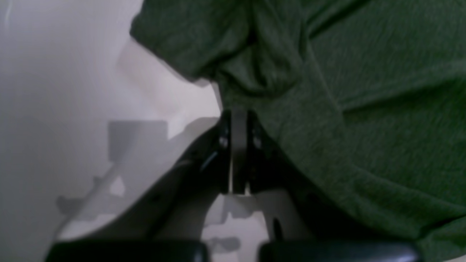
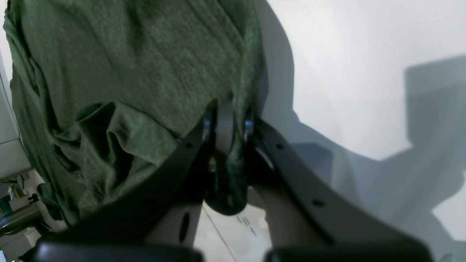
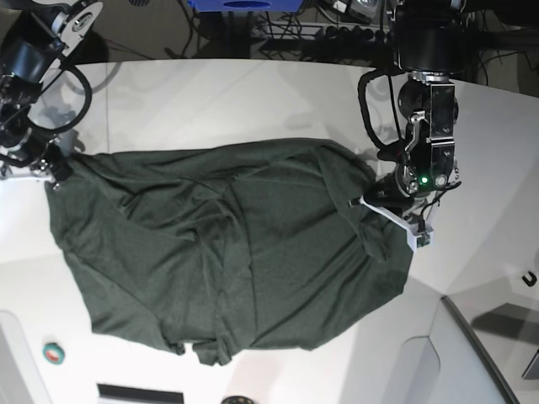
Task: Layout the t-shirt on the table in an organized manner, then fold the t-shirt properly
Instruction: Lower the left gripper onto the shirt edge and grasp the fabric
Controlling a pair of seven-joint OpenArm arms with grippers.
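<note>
The dark green t-shirt (image 3: pixel 236 261) lies rumpled and stretched sideways across the white table (image 3: pixel 210 101), with folds through its middle. My left gripper (image 3: pixel 381 190) is at the shirt's right edge. In the left wrist view this gripper (image 1: pixel 238 114) is shut and empty above an edge of the t-shirt (image 1: pixel 382 109). My right gripper (image 3: pixel 57 172) is at the shirt's far left corner. In the right wrist view it (image 2: pixel 225 118) is shut on the fabric, and the t-shirt (image 2: pixel 127 72) hangs away from it with a small fold poking out below the fingers.
A small round green and red object (image 3: pixel 54 353) sits near the front left edge. A black hook-shaped piece (image 3: pixel 529 279) lies at the right. A grey panel (image 3: pixel 472 353) fills the front right corner. Cables and a blue item (image 3: pixel 244 4) are behind the table.
</note>
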